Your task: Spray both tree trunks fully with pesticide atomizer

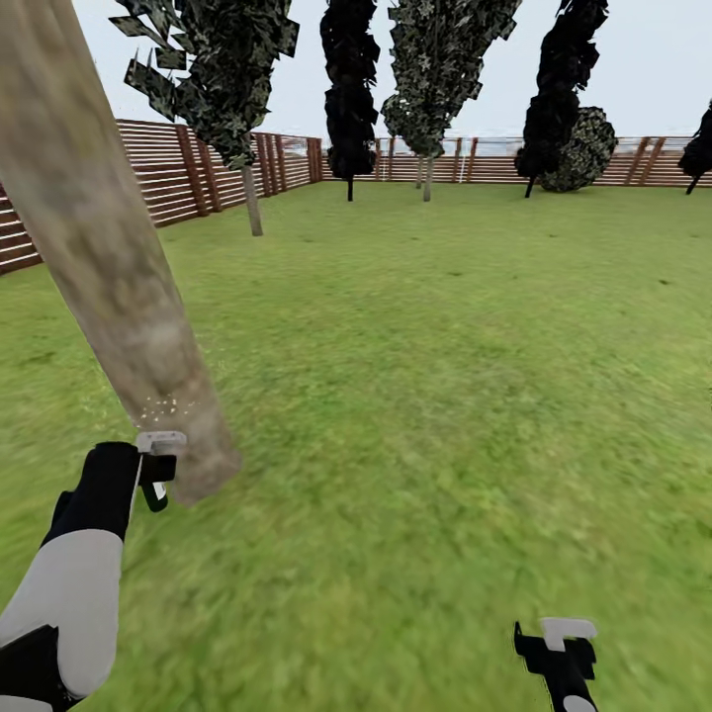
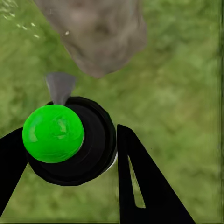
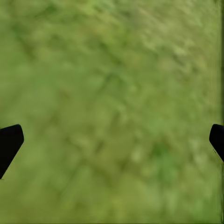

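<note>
Left wrist view: your left gripper (image 2: 70,154) is clamping the pesticide atomizer (image 2: 70,144), nozzle aimed at the tree trunk (image 2: 98,32) just beyond. You are spraying near its base, where white pesticide specks (image 1: 163,405) are showing. Your right gripper (image 3: 112,140) is hanging spread over grass. Next, sweep higher up the trunk.

Tree trunk (image 1: 109,287): thick, pale beige-grey, mottled, rising from grass (image 1: 425,396) at view's left, leaning in head view. Fine white specks (image 1: 163,405) scattered low on trunk near its base. Atomizer (image 2: 70,140): black round body, bright green ball top, grey nozzle aimed at trunk base, clamped in left gripper (image 2: 65,158).
</note>
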